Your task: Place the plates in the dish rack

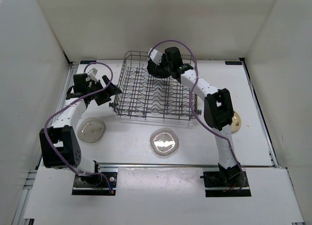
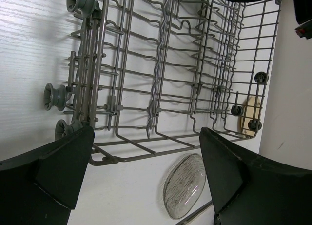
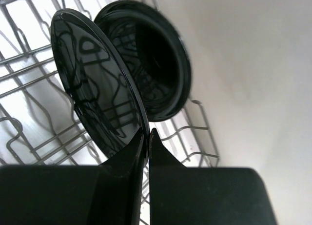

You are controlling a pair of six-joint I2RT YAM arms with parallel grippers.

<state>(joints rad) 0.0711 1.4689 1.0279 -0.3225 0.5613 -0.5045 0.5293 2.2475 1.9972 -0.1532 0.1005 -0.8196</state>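
Note:
The grey wire dish rack (image 1: 156, 95) stands mid-table. My right gripper (image 1: 162, 69) hangs over its back edge, shut on the rim of a black plate (image 3: 97, 83) held on edge (image 1: 155, 69). The jaws (image 3: 147, 133) pinch that rim. Just behind it, a second black plate (image 3: 156, 64) stands upright in the rack. My left gripper (image 1: 108, 92) is open and holds nothing, just left of the rack, its wide-apart fingers (image 2: 58, 171) framing the rack's corner (image 2: 161, 78). Two clear plates (image 1: 91, 129) (image 1: 164, 141) lie flat on the table. One of them shows as a clear plate (image 2: 185, 186) between the left fingers.
A cream-tan plate (image 1: 236, 121) lies right of the rack, half hidden by my right arm; it shows through the wires as a tan plate (image 2: 249, 112). White walls close the table on three sides. A metal rail (image 1: 161, 164) runs along the near edge.

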